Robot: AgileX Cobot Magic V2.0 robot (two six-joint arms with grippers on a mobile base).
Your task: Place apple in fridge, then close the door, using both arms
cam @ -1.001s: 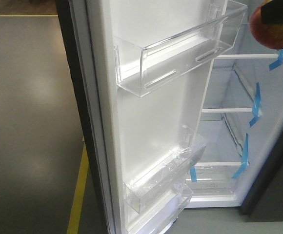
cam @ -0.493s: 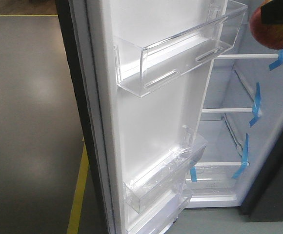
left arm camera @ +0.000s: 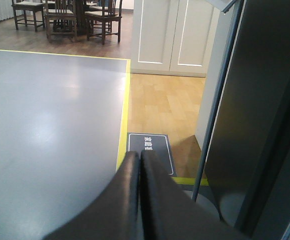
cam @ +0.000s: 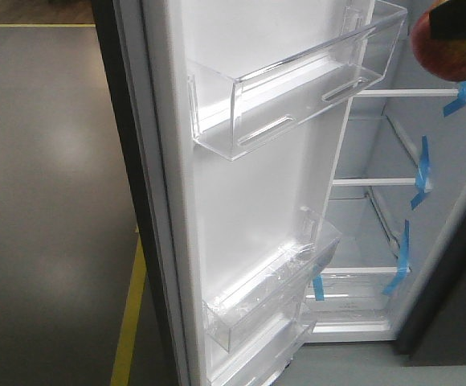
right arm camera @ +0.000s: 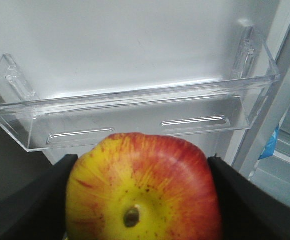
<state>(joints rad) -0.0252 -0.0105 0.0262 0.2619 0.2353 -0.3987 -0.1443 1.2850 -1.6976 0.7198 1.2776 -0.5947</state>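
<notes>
**Apple aloft in the right claw, outside every bin**

Clamps the apple (right arm camera: pixel 145 175) in the right claw (right arm camera: pixel 141 200), black fingers (right arm camera: pixel 30 205) pressed to both flanks, stem pit toward the wrist camera. Holds it in the air, in front of the upper door bin (right arm camera: pixel 135 107) and apart from it. In the front view, places it at the top right corner, just beside that bin's far end and higher in the picture than the top shelf (cam: pixel 402 92). Cannot tell whether it has crossed into the fridge (cam: pixel 361 225). Rests on nothing, sits in no compartment.

Has the door (cam: pixel 249 193) swung wide, white lining outward. Shows only that lining through the clear walls of the upper bin and of the lower bins (cam: pixel 269 293) beneath. Carries strips of blue tape (cam: pixel 422 169) at the shelf edges inside.

Presses the left claw (left arm camera: pixel 140 170) fully shut, tips together on nothing, aimed over grey floor (left arm camera: pixel 50 125) beside a dark panel (left arm camera: pixel 255 125).
</notes>
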